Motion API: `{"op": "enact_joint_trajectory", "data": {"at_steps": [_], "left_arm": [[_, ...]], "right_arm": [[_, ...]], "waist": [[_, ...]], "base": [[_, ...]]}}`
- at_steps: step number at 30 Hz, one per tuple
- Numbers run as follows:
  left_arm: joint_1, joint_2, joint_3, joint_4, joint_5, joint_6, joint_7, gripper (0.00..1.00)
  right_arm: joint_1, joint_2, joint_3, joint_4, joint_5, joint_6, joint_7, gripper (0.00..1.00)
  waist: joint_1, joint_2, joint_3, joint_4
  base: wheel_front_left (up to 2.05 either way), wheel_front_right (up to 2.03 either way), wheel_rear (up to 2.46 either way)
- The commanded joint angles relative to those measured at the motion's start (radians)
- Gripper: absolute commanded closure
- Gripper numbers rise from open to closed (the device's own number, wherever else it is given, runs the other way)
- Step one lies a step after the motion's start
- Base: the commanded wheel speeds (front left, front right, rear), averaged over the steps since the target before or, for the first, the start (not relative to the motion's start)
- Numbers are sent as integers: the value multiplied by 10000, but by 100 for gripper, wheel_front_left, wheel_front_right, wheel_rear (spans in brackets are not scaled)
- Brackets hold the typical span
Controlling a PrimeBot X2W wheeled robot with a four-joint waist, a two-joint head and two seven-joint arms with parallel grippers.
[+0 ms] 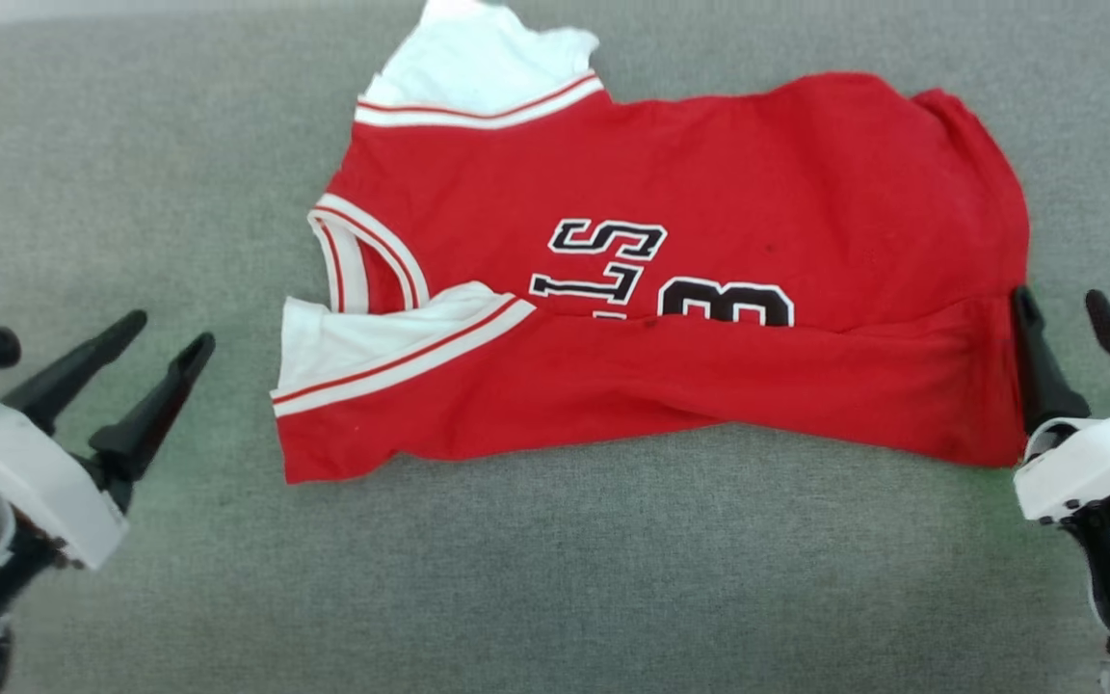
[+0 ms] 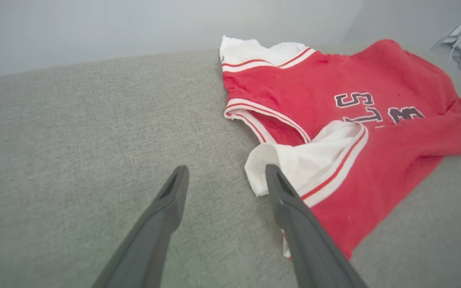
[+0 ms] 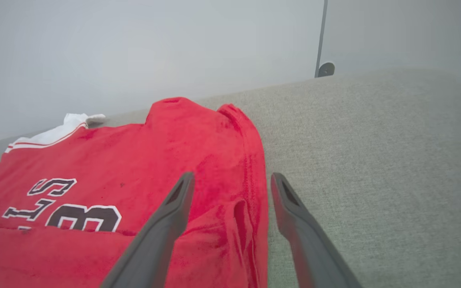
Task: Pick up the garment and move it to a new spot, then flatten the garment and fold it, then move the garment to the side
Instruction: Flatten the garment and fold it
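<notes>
Mid-fold: the garment lies on the table, its near edge doubled over. The left gripper and right gripper gape empty; next, probably regrasp both ends.

Bright, even, diffuse light falls from above, with no glare. The garment casts only a thin, soft shadow along its 6 o'clock edge on the table. The head view is sharp but washed pale at 11 o'clock. Both wrist views bow the table's far edge. The fingers at 6 o'clock look soft, and the wall is hazy.
</notes>
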Motion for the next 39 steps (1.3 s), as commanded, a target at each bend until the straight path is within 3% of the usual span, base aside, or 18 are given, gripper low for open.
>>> {"op": "enact_joint_trajectory", "data": {"at_steps": [1,7,8,12,19,29,30,31,32,39], "left_arm": [[-357,383,-350,-261,-37,17,631,0],[-1036,1153,-1491,-1717,-1545,19,3848,0],[-1036,1153,-1491,-1717,-1545,19,3848,0],[-1552,1537,-1979,-2111,-1844,19,5572,0],[-2110,1042,-2123,-1215,-2361,17,6327,0],[-1960,593,-2719,-1027,-2877,19,6480,0],[-1929,572,-2761,-1084,-2979,19,6484,28],[-1901,560,-2796,-1148,-3049,19,6477,74],[-1871,565,-2818,-1207,-3137,17,6466,99],[-1830,869,-2850,-1481,-3292,13,6258,100]], "right_arm": [[51,-51,-78,-123,91,-10,50,0],[75,-69,-51,-337,191,-10,170,0],[75,-69,-51,-337,191,-10,170,0],[34,-24,155,-446,211,-10,131,0],[17,116,367,-706,106,-10,98,0],[185,280,558,-997,-15,-10,-96,0],[200,291,596,-1024,-12,-10,-74,0],[208,297,665,-1049,-12,-10,-22,0],[215,300,815,-1079,-52,-10,96,0],[-26,-275,1354,-1469,-279,-10,2097,0]], "waist": [[0,0,-360,54],[0,0,-386,21],[0,0,-386,21],[0,0,-182,-157],[0,0,287,-597],[0,0,797,-1059],[0,0,822,-1084],[0,0,839,-1106],[0,0,853,-1127],[0,0,882,-1170]], "base": [[0,0,0],[0,0,0],[0,0,0],[0,0,0],[0,0,0],[0,0,0],[0,0,0],[0,0,0],[0,0,0],[0,0,0]]}}
